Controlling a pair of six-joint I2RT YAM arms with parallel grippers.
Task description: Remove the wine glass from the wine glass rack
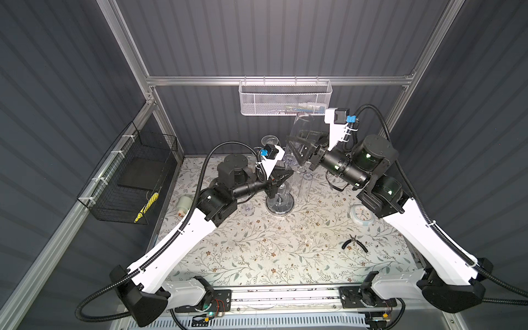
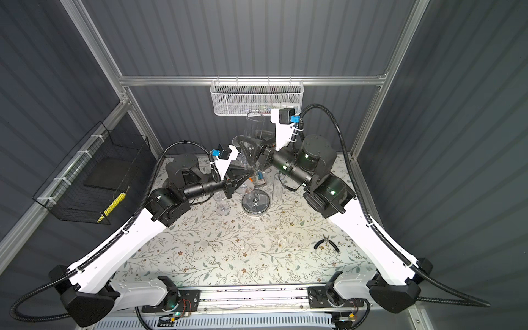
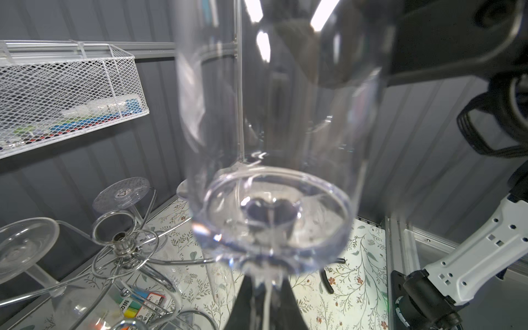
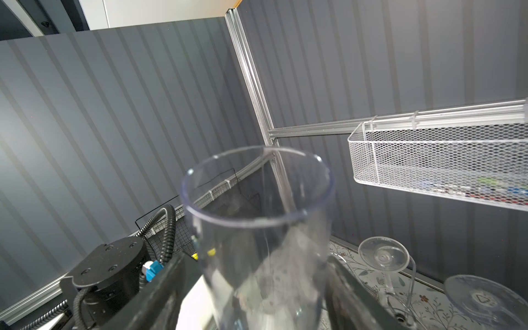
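The clear wine glass (image 1: 298, 131) (image 2: 253, 127) stands rim-up above the wine glass rack (image 1: 280, 205) (image 2: 256, 205), a chrome stand with a round mirror base. My left gripper (image 1: 289, 173) (image 3: 265, 303) is shut on the glass stem just under the bowl (image 3: 271, 143). My right gripper (image 1: 295, 150) (image 4: 257, 274) has its dark fingers (image 4: 168, 280) on either side of the bowl (image 4: 257, 200); whether they touch it does not show. Two other glasses hang foot-up (image 3: 121, 194) (image 4: 383, 255) from the rack's scroll arms (image 3: 123, 243).
A white mesh basket (image 1: 285, 97) hangs on the back rail just behind the glass. A black wire basket (image 1: 128, 177) is on the left wall. On the floral cloth lie a small round clock (image 1: 362, 215), pliers (image 1: 354, 243) and a white bottle (image 1: 184, 203).
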